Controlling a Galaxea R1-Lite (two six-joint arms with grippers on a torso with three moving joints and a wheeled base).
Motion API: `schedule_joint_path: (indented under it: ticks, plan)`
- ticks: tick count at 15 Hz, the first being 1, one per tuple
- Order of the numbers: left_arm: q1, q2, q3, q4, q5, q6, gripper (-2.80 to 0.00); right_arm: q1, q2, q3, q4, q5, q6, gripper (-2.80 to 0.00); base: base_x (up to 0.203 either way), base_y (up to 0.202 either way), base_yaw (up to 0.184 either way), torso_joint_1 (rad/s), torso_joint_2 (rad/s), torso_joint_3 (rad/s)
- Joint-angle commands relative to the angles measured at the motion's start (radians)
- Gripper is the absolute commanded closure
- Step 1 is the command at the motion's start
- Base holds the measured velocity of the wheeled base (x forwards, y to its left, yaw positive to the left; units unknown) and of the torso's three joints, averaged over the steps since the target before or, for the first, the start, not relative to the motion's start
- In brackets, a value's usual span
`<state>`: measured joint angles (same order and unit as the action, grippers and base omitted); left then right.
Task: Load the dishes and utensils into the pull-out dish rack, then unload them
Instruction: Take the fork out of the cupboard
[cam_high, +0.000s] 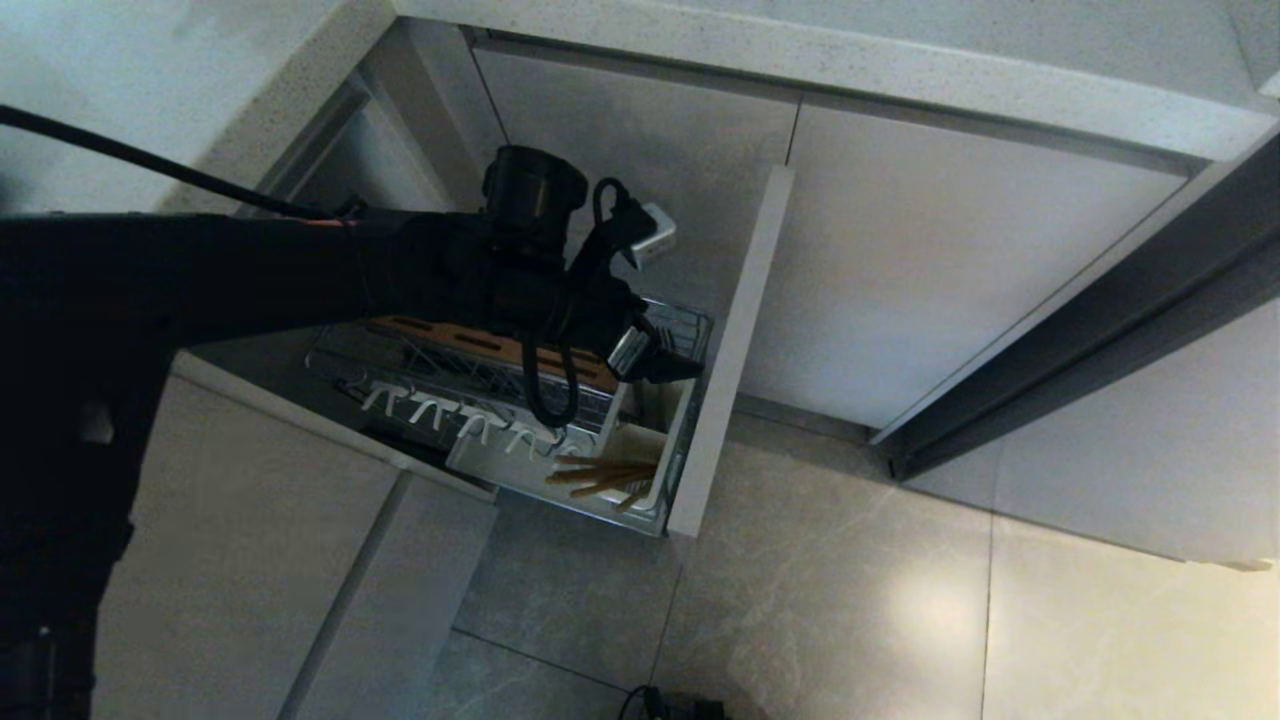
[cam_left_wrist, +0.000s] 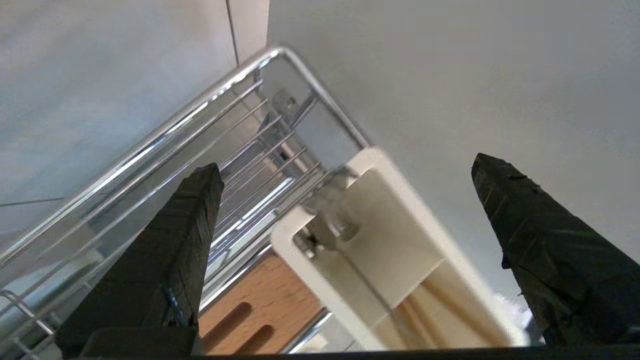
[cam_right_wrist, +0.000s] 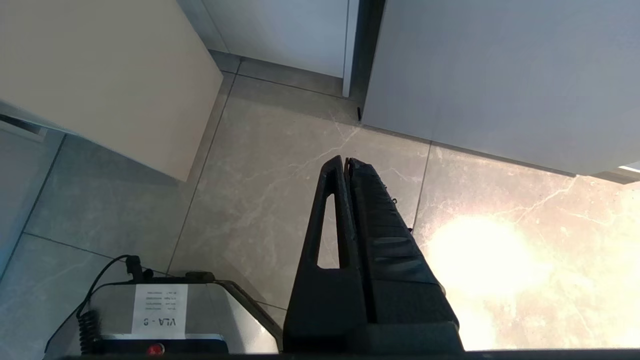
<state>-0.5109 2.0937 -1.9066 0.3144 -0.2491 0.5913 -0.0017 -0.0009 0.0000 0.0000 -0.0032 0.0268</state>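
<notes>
Left tool wide apart, empty, above utensil caddy of pull-out dish rack; chopsticks inside.

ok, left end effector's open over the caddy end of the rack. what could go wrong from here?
1. The open left end effector hangs over the white utensil caddy; its fingers could strike the caddy wall or the chrome wire on the way down.
2. The chopsticks lie bunched in the caddy, so a pinch may take only some or splay them.
3. The arm's dangling cable hangs over the white pegs and might snag.
</notes>
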Motion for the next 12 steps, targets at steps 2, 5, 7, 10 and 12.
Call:
schedule_joint_path:
  ticks: [2, 5, 7, 10, 12]
  plan:
    - [0.016, 0.029, -0.003, -0.004, -0.01, 0.055, -2.8, 0.0, -0.001, 0.0, 0.0, 0.0, 0.001, 0.0, 0.0, 0.0, 0.0, 0.0, 0.0, 0.0]
    - [0.035, 0.034, -0.003, -0.002, -0.065, 0.07, -2.8, 0.0, -0.001, 0.0, 0.0, 0.0, 0.0, 0.0, 0.0, 0.0, 0.0, 0.0, 0.0, 0.0]
    - [0.04, 0.035, -0.003, -0.005, -0.07, 0.07, -2.8, 0.0, -0.001, 0.0, 0.0, 0.0, 0.001, 0.0, 0.0, 0.0, 0.0, 0.0, 0.0, 0.0]
    - [0.04, 0.039, -0.003, -0.008, -0.084, 0.068, -2.8, 0.0, -0.001, 0.0, 0.0, 0.0, 0.001, 0.0, 0.0, 0.0, 0.0, 0.0, 0.0, 0.0]
    - [0.04, 0.046, -0.005, -0.01, -0.085, 0.067, -2.8, 0.0, -0.001, 0.0, 0.0, 0.0, 0.001, 0.0, 0.0, 0.0, 0.0, 0.0, 0.0, 0.0]
